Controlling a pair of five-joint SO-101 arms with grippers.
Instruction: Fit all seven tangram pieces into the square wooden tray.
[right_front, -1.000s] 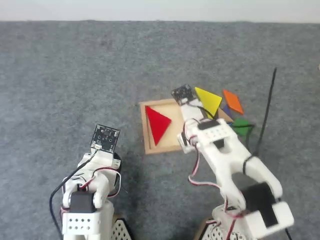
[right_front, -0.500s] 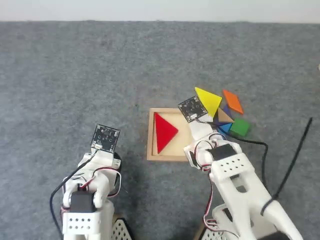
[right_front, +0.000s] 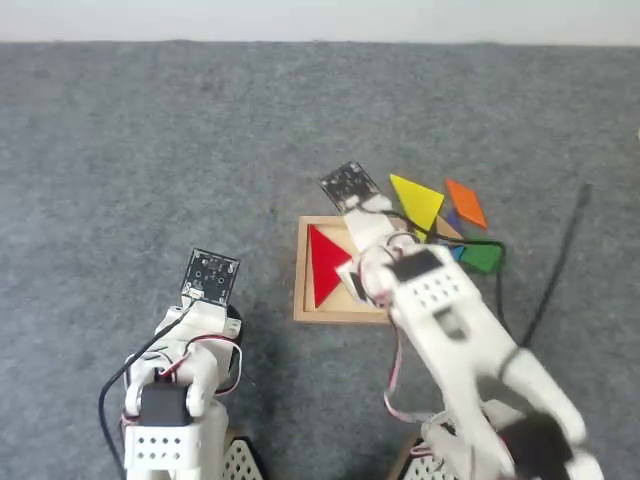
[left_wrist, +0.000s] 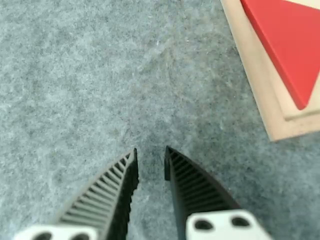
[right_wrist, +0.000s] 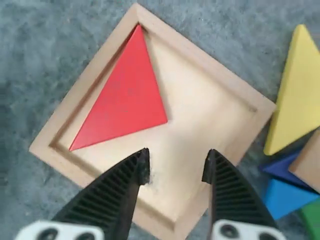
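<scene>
The square wooden tray lies in the middle of the grey carpet, and a red triangle lies flat in its left half. My right arm reaches over the tray. My right gripper hangs open above the bare tray floor next to the red triangle, with nothing between its fingers. Right of the tray are a yellow triangle, an orange piece, a tan piece, a blue piece and a green piece. My left gripper is over bare carpet, left of the tray, its fingers a narrow gap apart.
The loose pieces lie packed together, some touching or overlapping, against the tray's far right corner. A black cable runs up beside the right arm. Open carpet stretches to the left and the far side.
The tray has turned from a slight tilt to sit square, the red triangle with it. My right arm drew back towards the pile, then swung left over the tray. The left arm stayed still.
</scene>
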